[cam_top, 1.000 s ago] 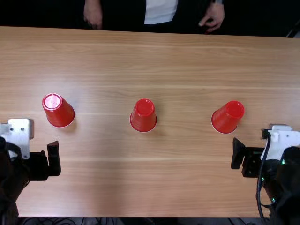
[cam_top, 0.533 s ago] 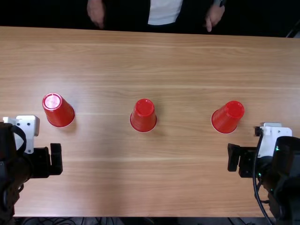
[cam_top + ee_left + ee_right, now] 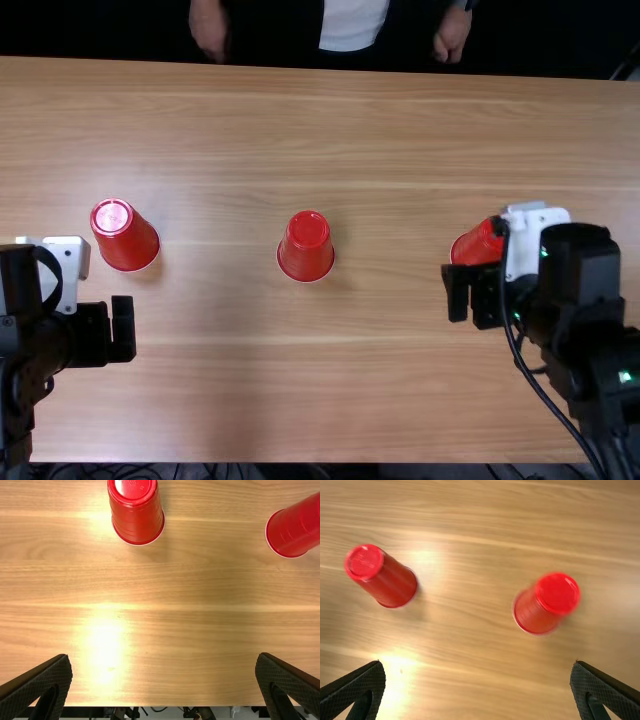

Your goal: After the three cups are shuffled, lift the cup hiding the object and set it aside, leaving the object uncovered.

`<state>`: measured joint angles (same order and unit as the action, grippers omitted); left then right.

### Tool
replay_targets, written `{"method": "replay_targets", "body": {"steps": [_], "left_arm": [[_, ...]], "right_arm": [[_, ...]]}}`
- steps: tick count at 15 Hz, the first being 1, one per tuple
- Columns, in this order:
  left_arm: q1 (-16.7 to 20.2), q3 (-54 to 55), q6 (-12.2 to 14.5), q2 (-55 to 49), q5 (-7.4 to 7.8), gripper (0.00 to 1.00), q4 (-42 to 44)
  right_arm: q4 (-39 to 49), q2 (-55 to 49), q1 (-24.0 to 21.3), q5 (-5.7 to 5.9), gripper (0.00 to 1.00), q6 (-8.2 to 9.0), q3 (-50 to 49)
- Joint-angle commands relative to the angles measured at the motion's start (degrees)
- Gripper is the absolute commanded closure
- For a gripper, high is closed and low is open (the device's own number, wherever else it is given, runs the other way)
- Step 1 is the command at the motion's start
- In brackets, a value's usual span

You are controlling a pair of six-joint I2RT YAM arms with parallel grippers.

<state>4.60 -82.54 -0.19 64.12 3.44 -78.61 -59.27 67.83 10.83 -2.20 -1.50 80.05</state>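
Right gripper [image 3: 476,666] hangs over the near right part of the table [image 3: 320,130], just on the near side of the right cup [image 3: 478,245].

We record three red cups, all mouth-down with bases up. They stand in a row across the table, well apart from one another: the left cup [image 3: 125,236], the middle cup [image 3: 305,246] and the right cup. We cannot tell which of them covers the object. From above, the right arm's wrist hides the right-hand side of the right cup. Bare wood lies between each gripper and the cup nearest it.

On the right gripper, the two fingers stand spread wide. They hold nothing and touch neither the cup nor the table. The right wrist view looks at a slant down on the right cup, with the middle cup farther off.

Left gripper [image 3: 161,657] sits by the near left edge, on the near side of the left cup and apart from it. Its fingers are likewise spread wide and empty, and touch nothing.
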Motion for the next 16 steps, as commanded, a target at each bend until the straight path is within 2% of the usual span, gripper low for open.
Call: {"method": "replay_targets", "body": {"steps": [1,4,10,16], "left_arm": [[0.4,-2.2,0.3,0.0,-0.38,0.0,-0.1],[0.3,-1.9,0.3,0.0,-3.13,0.0,-0.1],[0.2,-1.7,0.3,-0.4,-3.34,0.0,-0.3],[0.3,0.0,0.3,-0.7,-3.34,0.0,-0.3]], "right_arm": [[1.4,3.7,2.9,-0.76,0.0,0.55,2.7],[8.9,11.7,9.3,-0.76,0.0,0.44,4.9],[12.2,26.3,17.3,-0.65,0.0,0.55,11.2],[14.1,34.9,21.2,-0.65,0.0,0.76,15.0]]}}
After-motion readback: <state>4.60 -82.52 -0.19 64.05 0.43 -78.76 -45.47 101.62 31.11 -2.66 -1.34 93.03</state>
